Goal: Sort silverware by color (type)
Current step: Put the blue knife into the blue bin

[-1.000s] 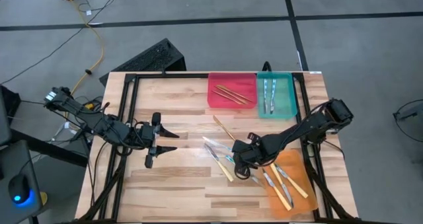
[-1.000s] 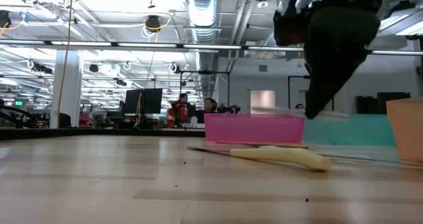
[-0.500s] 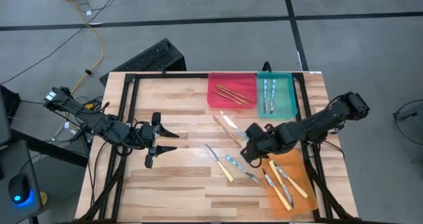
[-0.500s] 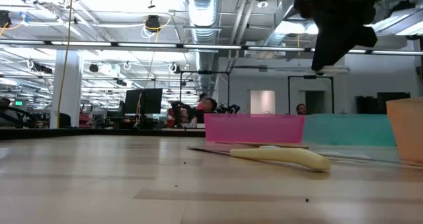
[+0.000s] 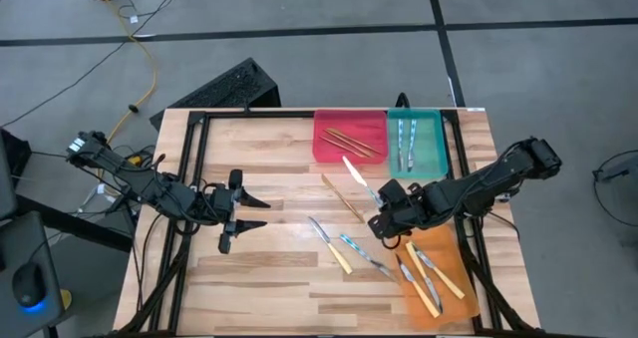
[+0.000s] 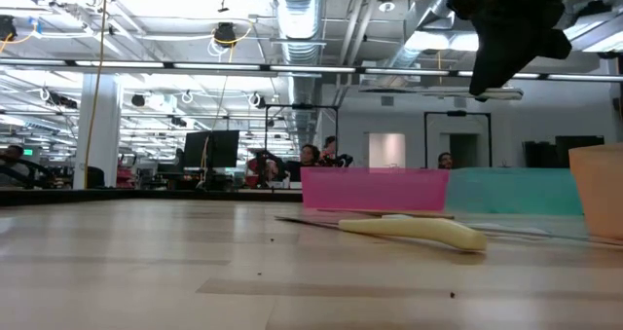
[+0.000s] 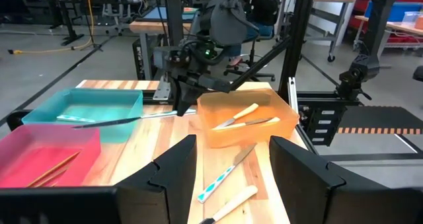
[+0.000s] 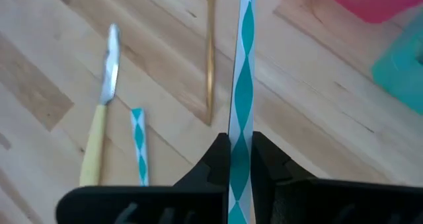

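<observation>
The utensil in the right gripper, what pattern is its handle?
White with teal diamond-shaped wavy stripes, clearest in the right wrist view.

A red tray (image 5: 329,149) and a teal tray (image 5: 431,154) sit side by side, touching, at the far edge of the light wooden table (image 5: 269,268). An orange tray (image 5: 454,263) rests near the table's right front corner. On the grey floor beyond, a yellow cable (image 5: 150,74) trails past a black box (image 5: 231,87).

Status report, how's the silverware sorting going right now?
Right gripper shut on blue-patterned utensil, lifted near the teal tray. Left gripper open, idle. Three pieces remain on the table; nothing blocking.
</observation>
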Robot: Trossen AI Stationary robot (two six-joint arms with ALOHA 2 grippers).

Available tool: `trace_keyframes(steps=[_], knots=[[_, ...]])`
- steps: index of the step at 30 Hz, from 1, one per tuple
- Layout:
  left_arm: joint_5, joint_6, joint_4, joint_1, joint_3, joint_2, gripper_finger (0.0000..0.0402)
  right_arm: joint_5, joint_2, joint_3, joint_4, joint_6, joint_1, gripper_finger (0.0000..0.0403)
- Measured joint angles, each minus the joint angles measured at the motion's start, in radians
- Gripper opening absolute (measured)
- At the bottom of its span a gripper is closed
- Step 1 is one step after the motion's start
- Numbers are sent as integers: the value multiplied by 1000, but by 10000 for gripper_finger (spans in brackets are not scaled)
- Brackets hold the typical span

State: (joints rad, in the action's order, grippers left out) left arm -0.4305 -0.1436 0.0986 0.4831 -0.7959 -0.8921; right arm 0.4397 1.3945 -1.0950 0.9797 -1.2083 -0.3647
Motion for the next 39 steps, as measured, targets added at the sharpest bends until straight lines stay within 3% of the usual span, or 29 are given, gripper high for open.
trace_keyframes(steps=[11, 21, 30, 39], knots=[[0, 0, 2, 0, 0, 0, 173, 39, -20, 0, 216, -26, 93, 38], [1, -1, 9, 0, 0, 0, 173, 54, -205, 71, 300, 38, 291, 38], [-2, -8, 20, 0, 0, 0, 173, 61, -361, 193, 262, 40, 475, 38], [-4, -1, 26, 0, 0, 0, 173, 9, -368, 323, 16, 183, 670, 38]])
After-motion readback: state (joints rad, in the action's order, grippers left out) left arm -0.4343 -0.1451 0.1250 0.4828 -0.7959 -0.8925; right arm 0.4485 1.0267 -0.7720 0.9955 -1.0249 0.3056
